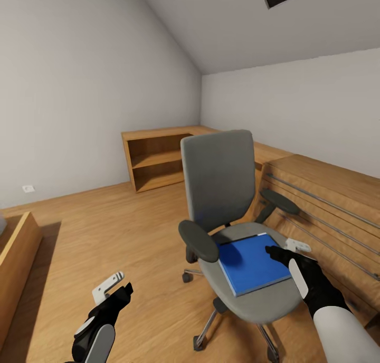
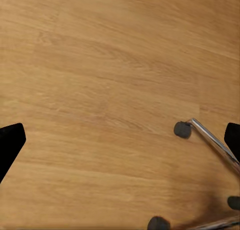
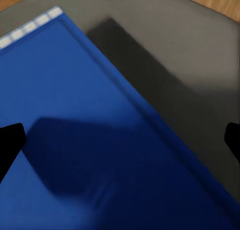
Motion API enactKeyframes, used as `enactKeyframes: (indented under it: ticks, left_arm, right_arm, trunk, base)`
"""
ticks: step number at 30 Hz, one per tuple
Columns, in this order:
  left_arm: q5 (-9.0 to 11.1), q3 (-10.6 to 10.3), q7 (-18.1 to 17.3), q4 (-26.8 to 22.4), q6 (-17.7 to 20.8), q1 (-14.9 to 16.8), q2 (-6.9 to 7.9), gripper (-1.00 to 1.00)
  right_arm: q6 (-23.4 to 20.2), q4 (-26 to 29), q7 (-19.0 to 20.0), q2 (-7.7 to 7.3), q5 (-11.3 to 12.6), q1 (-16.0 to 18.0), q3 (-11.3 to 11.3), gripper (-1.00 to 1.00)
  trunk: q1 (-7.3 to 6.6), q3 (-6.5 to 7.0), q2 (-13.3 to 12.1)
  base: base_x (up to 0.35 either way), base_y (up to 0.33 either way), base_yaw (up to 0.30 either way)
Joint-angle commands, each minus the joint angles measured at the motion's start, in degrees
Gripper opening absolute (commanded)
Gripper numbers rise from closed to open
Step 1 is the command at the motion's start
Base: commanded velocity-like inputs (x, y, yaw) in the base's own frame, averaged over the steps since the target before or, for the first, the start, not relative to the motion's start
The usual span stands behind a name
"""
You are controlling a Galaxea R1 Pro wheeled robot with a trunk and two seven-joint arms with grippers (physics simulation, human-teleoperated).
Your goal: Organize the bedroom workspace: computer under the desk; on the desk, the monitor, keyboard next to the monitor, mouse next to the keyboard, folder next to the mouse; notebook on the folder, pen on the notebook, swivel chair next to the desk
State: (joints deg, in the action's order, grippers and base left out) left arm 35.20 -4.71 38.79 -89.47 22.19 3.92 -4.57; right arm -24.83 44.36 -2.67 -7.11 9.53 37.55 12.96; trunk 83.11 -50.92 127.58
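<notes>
We judge the task barely begun: the blue folder point(image 1: 252, 264) lies flat on the swivel chair point(image 1: 232, 220) seat, our right hand point(image 1: 285, 249) spread just above it, left hand point(image 1: 113, 288) spread and empty.

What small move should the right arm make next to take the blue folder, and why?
Probably lower the right gripper toward the folder's near edge. The folder lies flat on the swivel chair seat, and the right wrist view shows its fingers spread wide above the blue cover, holding nothing. The left gripper hangs over bare floor.
</notes>
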Motion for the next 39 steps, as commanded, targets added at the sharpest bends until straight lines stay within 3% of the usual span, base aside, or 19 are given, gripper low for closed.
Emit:
enactKeyframes:
  ticks: [1, 10, 39]
  left_arm:
    - [0.37, -0.04, 0.41, -0.09, 0.17, 0.04, 0.0, 1.0]
    - [0.39, 0.05, 0.41, -0.09, 0.18, 0.04, 0.0, 1.0]
    - [0.39, 0.05, 0.41, -0.09, 0.14, 0.04, 0.0, 1.0]
  right_arm:
    - [-0.24, -0.24, -0.31, -0.01, 0.58, -0.02, -0.04, 1.0]
    - [-0.22, -0.23, -0.31, -0.01, 0.58, -0.02, -0.04, 1.0]
    - [-0.22, -0.15, -0.23, -0.01, 0.58, -0.02, -0.04, 1.0]
  trunk:
    - [-0.01, -0.07, 0.02]
    - [-0.01, -0.07, 0.02]
    - [-0.01, -0.07, 0.02]
  base:
    - [-0.022, 0.0, 0.0]
    - [-0.178, 0.0, 0.0]
    - [-0.055, 0.0, 0.0]
